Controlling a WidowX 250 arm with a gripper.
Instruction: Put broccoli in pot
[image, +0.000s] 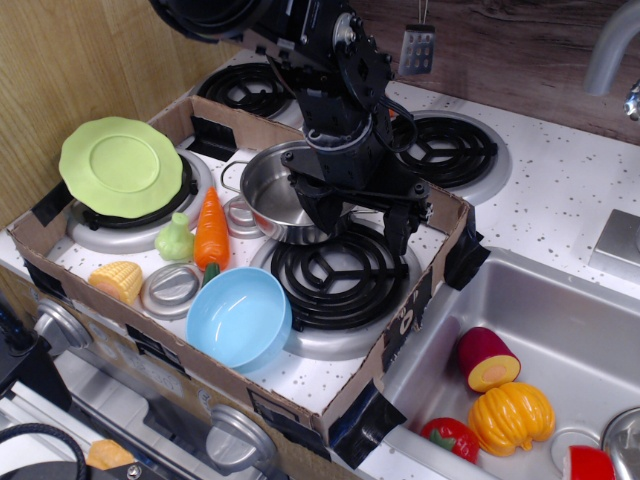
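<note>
1. The cardboard tray (400, 330) sits over the toy stove, walling in the burners and the play food.
2. The robot arm reaches down from the top; its gripper (362, 222) hangs over the front-right burner (335, 275), fingers spread and holding nothing.
3. The pot (268, 190) stands just left of the gripper, partly hidden behind it, upright with its mouth open.
4. The green plate (120, 165) rests tilted on the left burner; the blue bowl (240, 318) sits at the tray's front.
5. The orange carrot (210, 232) lies just beside the broccoli.
6. The broccoli (174, 240) stands left of the carrot, near the plate, well apart from the gripper.
7. To do this well, I judge the arm should travel left past the pot, descend over the broccoli with fingers wide, and close across its narrow top without nudging the carrot.
</note>
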